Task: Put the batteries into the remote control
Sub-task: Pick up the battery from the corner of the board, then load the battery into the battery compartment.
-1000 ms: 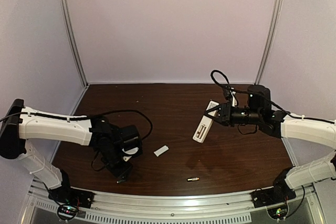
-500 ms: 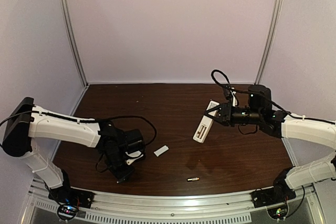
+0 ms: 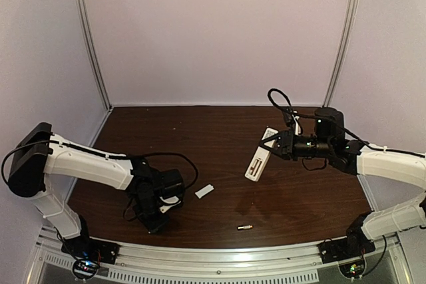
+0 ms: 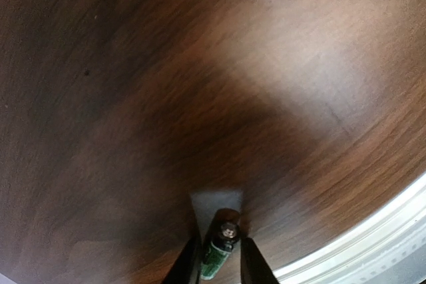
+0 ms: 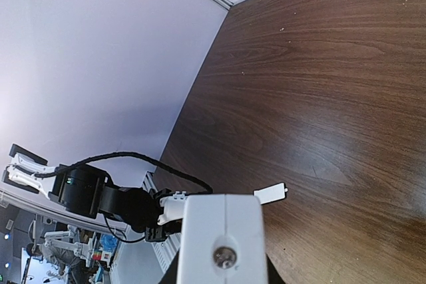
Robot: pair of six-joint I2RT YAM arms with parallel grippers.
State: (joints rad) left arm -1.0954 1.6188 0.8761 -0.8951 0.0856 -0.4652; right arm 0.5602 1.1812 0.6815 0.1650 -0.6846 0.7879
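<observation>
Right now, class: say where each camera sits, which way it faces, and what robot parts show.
Top external: above, behind, looking down at table; left arm, right arm show.
Left wrist: faces the table; left tool straddles a battery.
Right wrist: looks across table; right tool holds the remote control.
Top and right wrist share the remote control, cover piece.

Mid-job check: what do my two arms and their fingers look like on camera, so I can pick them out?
The left arm and right arm have smooth white shells on the long links, with black joints and black wrist housings. A loose black cable loops above the right wrist, and another arcs over the left. The left fingers are slim, black and tapered.
</observation>
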